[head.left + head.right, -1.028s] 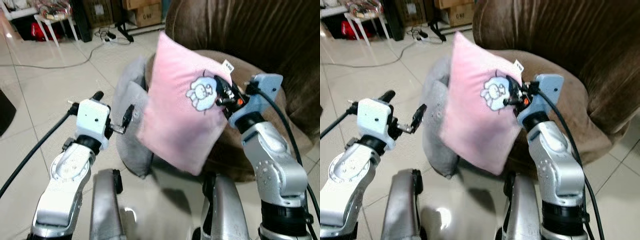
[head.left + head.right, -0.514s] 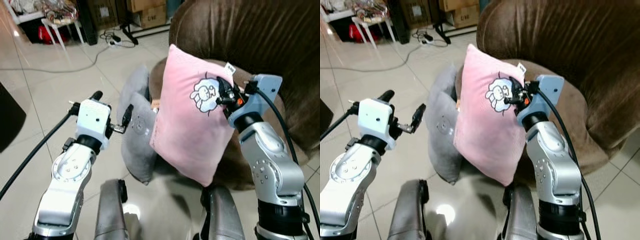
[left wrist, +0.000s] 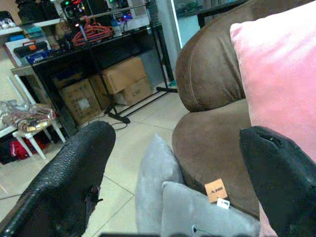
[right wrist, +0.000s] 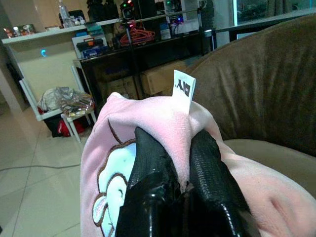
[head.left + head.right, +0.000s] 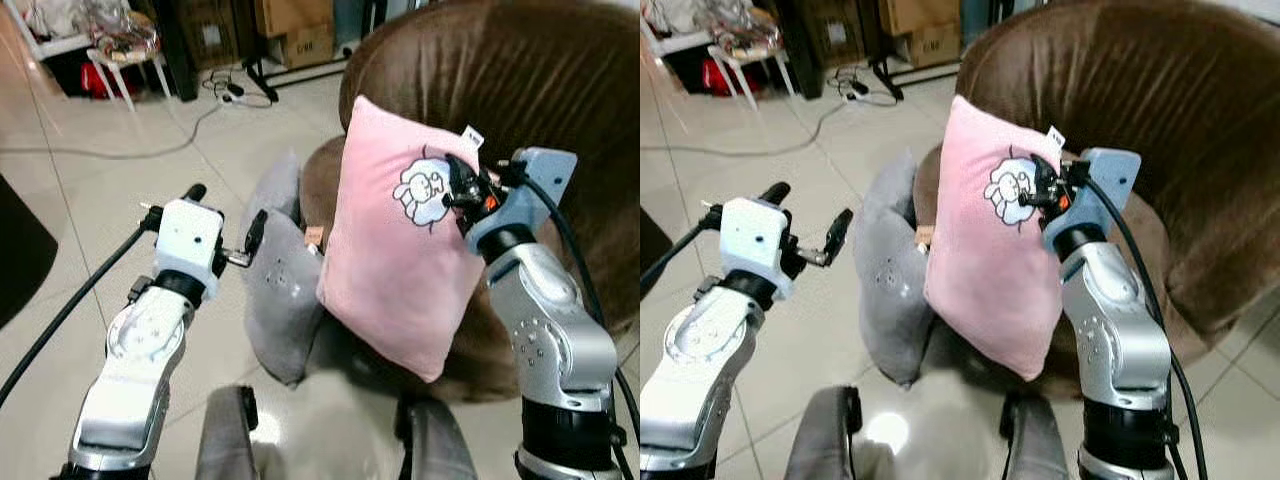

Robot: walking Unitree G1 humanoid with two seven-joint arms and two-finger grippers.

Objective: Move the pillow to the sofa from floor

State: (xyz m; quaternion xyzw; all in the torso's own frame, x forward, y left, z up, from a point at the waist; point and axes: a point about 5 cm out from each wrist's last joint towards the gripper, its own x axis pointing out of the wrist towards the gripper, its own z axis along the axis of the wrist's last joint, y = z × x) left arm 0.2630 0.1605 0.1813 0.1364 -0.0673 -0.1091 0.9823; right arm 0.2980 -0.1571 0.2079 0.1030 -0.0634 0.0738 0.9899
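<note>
A pink pillow (image 5: 395, 240) with a white cartoon animal on it hangs in the air in front of the brown sofa (image 5: 520, 90). My right gripper (image 5: 462, 190) is shut on the pillow's upper right corner, by the white tag (image 4: 183, 89); both black fingers (image 4: 153, 158) pinch the pink fabric. My left gripper (image 5: 222, 222) is open and holds nothing, left of the pillow and level with a grey pillow (image 5: 280, 290) that stands on the floor against the sofa's front. The pink pillow's lower edge hangs over the sofa seat (image 3: 217, 143).
Pale tiled floor (image 5: 90, 200) spreads to the left, with cables (image 5: 200, 110) across it. A white stool (image 5: 120, 55), cardboard boxes (image 5: 295, 30) and a dark shelf stand at the back. A dark object (image 5: 20, 250) sits at the far left edge.
The view has drawn closer to the sofa. The pink pillow, still in my right gripper, is now higher and further over the sofa seat. The left gripper stays open.
</note>
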